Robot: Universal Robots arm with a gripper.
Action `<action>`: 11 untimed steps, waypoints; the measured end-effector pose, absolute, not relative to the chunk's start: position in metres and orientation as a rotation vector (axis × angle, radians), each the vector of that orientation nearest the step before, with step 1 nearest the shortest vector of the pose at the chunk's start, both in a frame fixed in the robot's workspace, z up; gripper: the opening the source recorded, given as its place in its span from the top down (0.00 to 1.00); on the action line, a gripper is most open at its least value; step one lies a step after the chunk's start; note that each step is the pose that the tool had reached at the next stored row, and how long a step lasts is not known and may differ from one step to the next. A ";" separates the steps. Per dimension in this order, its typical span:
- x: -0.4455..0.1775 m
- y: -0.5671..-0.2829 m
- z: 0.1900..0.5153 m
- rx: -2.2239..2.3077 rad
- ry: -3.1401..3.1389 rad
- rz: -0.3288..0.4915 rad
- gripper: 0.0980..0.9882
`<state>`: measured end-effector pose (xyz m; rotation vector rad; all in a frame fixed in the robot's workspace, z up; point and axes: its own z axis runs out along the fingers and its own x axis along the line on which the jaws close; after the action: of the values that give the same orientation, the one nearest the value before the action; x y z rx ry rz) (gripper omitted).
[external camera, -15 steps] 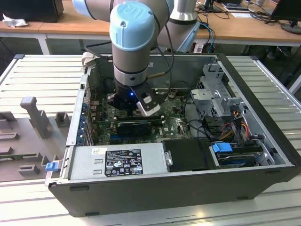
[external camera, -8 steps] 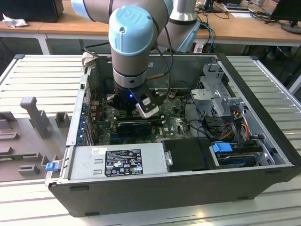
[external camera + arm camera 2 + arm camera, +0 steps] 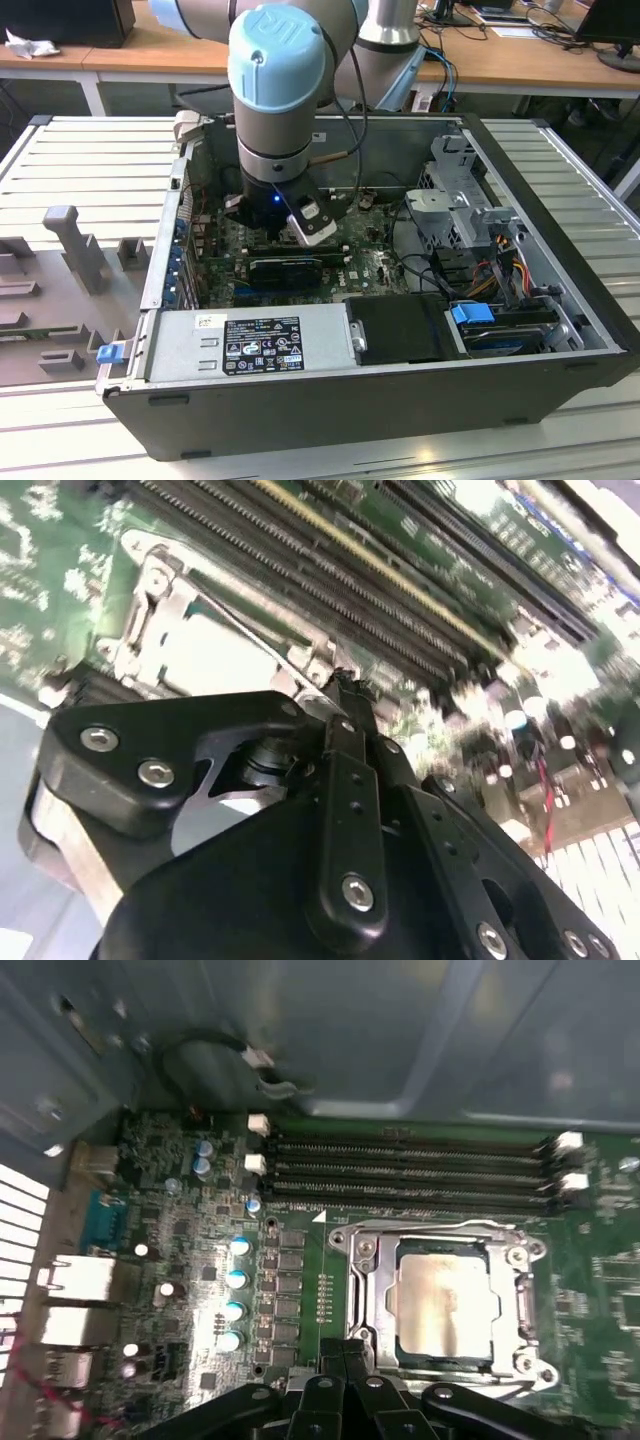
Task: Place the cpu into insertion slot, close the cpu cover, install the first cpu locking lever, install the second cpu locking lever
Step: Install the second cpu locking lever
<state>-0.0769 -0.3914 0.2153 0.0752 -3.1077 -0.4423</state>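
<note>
The cpu (image 3: 445, 1300) lies flat in the insertion slot (image 3: 528, 1252), its pale metal top showing. The silvery cpu cover (image 3: 365, 1285) lies down around it as a frame. My gripper (image 3: 345, 1348) hovers at the slot's near edge with its black fingers pressed together and nothing visible between them. In the second wrist view the gripper (image 3: 345, 688) ends just beside the cpu (image 3: 215, 650), and a thin metal lever (image 3: 262, 610) runs along the socket's side. In the exterior view the arm's wrist (image 3: 275, 130) reaches down into the open computer case (image 3: 330, 400).
Several long black memory slots (image 3: 410, 1170) run beside the socket. Blue-topped capacitors (image 3: 237, 1290) and rear ports (image 3: 75, 1280) stand nearby. The grey case wall (image 3: 420, 1040) rises behind. A long black card (image 3: 285, 268), power supply (image 3: 250, 340), drive cage (image 3: 455, 205) and cables (image 3: 500, 265) crowd the case.
</note>
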 end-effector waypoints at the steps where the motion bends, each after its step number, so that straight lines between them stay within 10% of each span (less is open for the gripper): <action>1: -0.077 -0.391 0.220 0.075 -3.108 -0.443 0.99; 11: -0.045 -0.391 0.238 0.074 -3.102 -0.452 0.99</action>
<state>-0.0453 -0.3906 0.2381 0.0743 -3.1019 -0.4516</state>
